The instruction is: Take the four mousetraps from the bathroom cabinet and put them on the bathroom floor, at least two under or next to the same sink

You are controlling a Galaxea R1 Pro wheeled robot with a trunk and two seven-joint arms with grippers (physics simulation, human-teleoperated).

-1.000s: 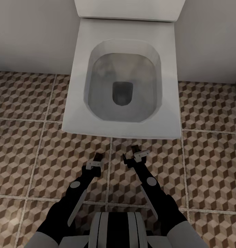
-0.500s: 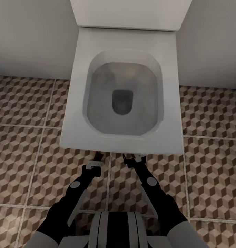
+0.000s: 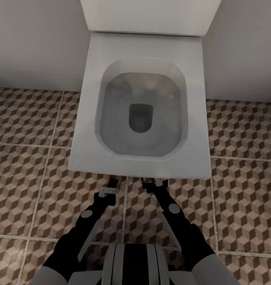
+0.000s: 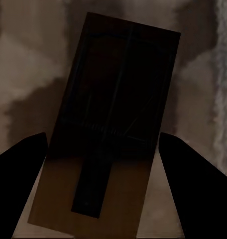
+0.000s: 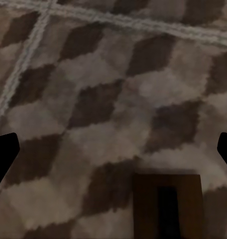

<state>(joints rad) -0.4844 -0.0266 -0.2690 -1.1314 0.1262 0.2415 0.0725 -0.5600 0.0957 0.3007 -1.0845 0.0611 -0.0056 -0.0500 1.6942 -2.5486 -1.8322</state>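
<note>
The left tool (image 4: 101, 164) grips a mousetrap (image 4: 108, 124) flat between its fingers, carried low over the bathroom floor (image 3: 32, 130). The right tool (image 5: 113, 149) hangs spread wide above a second mousetrap (image 5: 167, 204), both before the toilet (image 3: 141, 107).

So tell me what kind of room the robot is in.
A bathroom, almost certainly: a white toilet with an open bowl stands against a plain wall, on floor tiles printed with brown and beige cubes.

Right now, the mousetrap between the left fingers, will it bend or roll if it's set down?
The mousetrap looks like a flat, stiff board, so it probably won't bend. With its flat rectangular shape, it should lie still on the bathroom floor rather than roll. Being thin, it's probably light.
</note>
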